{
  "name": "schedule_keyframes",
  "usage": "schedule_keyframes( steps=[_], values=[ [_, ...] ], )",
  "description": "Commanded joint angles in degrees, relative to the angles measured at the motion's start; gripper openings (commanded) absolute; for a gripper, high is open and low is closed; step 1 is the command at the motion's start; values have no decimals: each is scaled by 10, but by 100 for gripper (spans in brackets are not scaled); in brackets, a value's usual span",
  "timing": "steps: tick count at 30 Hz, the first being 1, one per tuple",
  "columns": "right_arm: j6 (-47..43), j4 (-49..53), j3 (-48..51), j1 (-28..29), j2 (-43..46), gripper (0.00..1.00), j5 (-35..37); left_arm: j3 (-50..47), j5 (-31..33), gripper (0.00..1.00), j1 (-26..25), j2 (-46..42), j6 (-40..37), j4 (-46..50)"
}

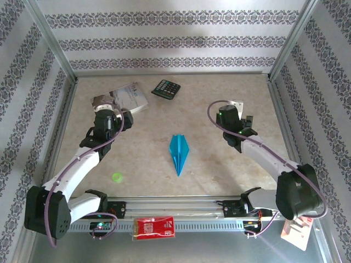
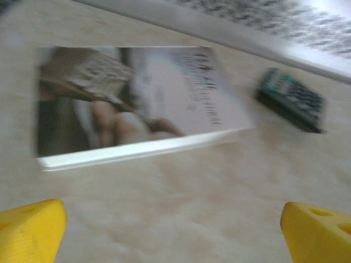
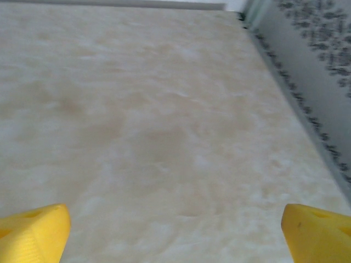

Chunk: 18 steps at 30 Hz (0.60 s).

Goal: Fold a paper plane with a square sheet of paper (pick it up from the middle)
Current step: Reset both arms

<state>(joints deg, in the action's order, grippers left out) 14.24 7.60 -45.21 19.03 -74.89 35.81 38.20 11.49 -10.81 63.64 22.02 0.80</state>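
The slim, pointed turquoise-blue paper plane (image 1: 179,152) lies flat in the middle of the pale marbled table (image 1: 219,170), its long taper toward the near edge, well apart from both arms. The left gripper (image 2: 175,233), by the pale printed book (image 2: 137,98) at far left, gapes wide and empty; so does the right gripper (image 3: 175,233) at the right. I'd judge the plane featherlight and easily crushed, best pinched gently along its central fold, mid-length.

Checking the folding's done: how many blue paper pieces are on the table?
1: the paper plane, at the middle of the table between the left arm and right arm, tip toward the near edge. The arms cover some of it, so a scrap could be hidden.
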Motion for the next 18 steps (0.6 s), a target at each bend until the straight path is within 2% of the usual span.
schedule_keyframes(
  steps=[1,5,7,12,14,15,18],
  values=[
    [-51,-60,24,-33,-27,98,47,-48,92,100,28,-1,-99,-72],
    [-79,-181,91,-61,-36,98,8,-94,110,100,56,28,-146,-172],
    [-81,-270,139,-81,-32,98,-43,-111,106,100,67,63,-166,-228],
    [-103,-392,192,-118,-21,98,-131,-139,66,100,92,156,-188,-368],
    [-111,-418,199,-135,-23,98,-166,-122,47,100,97,171,-193,-350],
    [-111,-436,203,-142,-26,98,-182,-121,36,99,100,183,-208,-373],
    [-109,-505,221,-160,-45,98,-221,-89,-15,100,108,207,-211,-339]
  ],
)
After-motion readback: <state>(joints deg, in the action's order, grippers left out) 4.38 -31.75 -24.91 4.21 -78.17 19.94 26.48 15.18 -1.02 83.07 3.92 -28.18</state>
